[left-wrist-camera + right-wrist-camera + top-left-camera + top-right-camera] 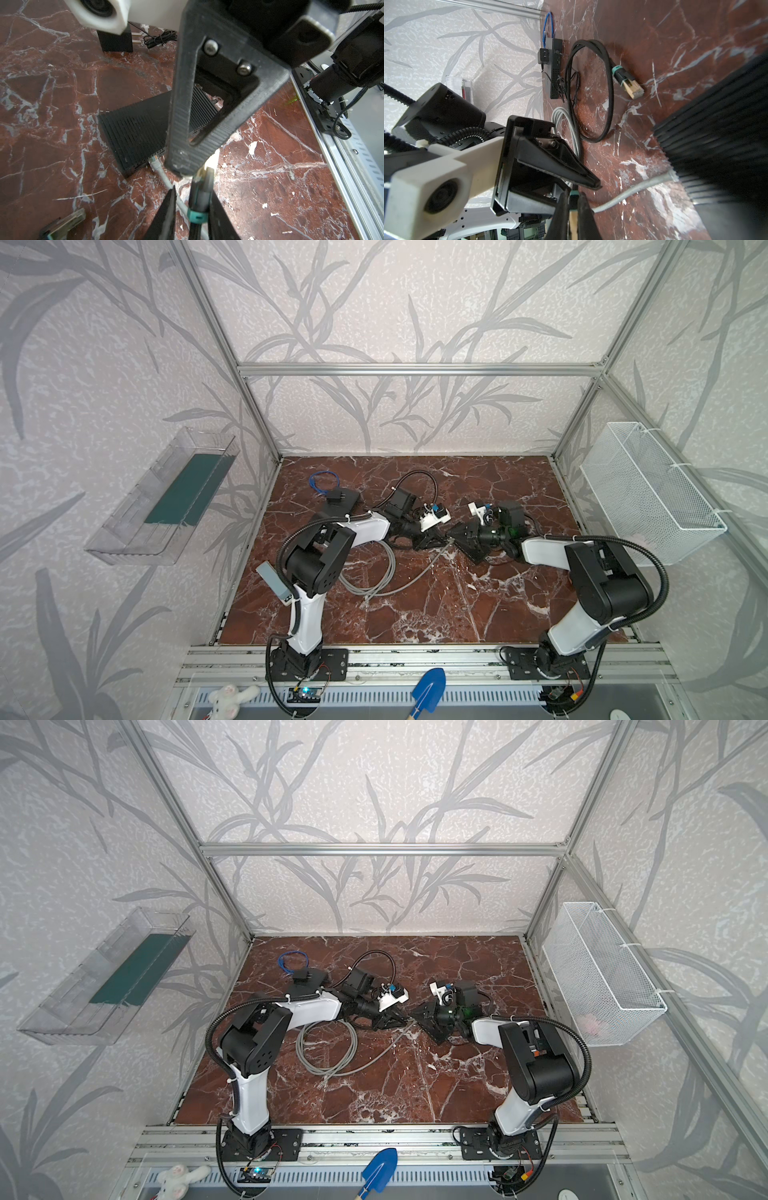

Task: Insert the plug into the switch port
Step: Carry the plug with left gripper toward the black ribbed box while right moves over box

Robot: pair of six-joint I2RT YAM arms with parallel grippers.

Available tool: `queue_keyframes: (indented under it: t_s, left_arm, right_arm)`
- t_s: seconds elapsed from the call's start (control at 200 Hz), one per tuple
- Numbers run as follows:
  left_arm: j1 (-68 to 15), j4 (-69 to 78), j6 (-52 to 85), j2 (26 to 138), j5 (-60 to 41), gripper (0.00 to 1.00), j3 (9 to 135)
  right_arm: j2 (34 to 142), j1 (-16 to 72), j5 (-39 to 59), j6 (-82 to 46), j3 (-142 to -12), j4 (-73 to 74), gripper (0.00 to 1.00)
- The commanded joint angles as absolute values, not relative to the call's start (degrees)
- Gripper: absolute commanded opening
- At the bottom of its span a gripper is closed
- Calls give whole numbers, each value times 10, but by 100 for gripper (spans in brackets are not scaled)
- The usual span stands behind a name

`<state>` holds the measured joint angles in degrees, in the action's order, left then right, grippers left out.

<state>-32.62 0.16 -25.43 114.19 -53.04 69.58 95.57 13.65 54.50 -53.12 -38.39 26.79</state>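
Observation:
The plug point(202, 193) is black with a teal ring and a gold tip, and it hangs between both grippers at mid-table. My right gripper point(574, 193) is shut on it, the teal ring point(574, 194) sitting at its fingertips. My left gripper point(193, 193) straddles the boot slightly open: the boot touches one finger, and a gap shows beside the other. In both top views the two grippers meet tip to tip point(451, 536) point(409, 1016). The switch point(133, 133) point(720, 128), a ribbed black box, lies on the table just beyond them, and my right gripper mostly covers it from above.
A grey cable point(374, 572) coils under my left arm, and its clear plug point(154, 162) lies at the switch's socket face. The black cable's other plug point(628, 83) rests on the marble. A dark slab point(343, 499) carrying an adapter and a blue cable loop point(324, 481) sit at the back left.

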Motion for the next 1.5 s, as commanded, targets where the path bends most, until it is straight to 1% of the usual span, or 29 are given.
queue_keyframes:
  t_s: [0.0,0.23,0.515,0.59,0.75,0.81,0.925,1.095,1.23,1.34,1.495]
  left_arm:
    - [-316,32,-242,1128,-526,29,694]
    - [-314,46,-227,1132,-523,34,695]
    - [-312,47,-225,1132,-521,35,695]
    - [-313,49,-225,1132,-522,31,694]
    - [-313,46,-226,1132,-523,14,695]
    - [-313,25,-233,1131,-517,11,701]
    - [-328,-16,-241,1128,-471,11,706]
    - [-367,-24,-224,1120,-380,11,694]
    - [-400,-46,-213,1115,-300,10,696]
    - [-424,-75,-185,1109,-243,9,701]
    - [-462,-84,-144,1102,-176,9,694]
  right_arm:
    - [961,137,574,-526,-379,271,10]
    - [961,137,572,-525,-379,271,10]
    - [959,137,571,-527,-377,274,10]
    - [960,138,571,-527,-376,273,10]
    - [958,137,569,-522,-373,267,10]
    - [954,135,566,-509,-375,250,12]
    - [937,112,562,-479,-378,205,21]
    - [878,63,538,-391,-404,66,34]
    - [835,23,499,-306,-429,-49,38]
    - [816,16,435,-229,-459,-153,40]
    - [811,16,376,-190,-461,-169,46]
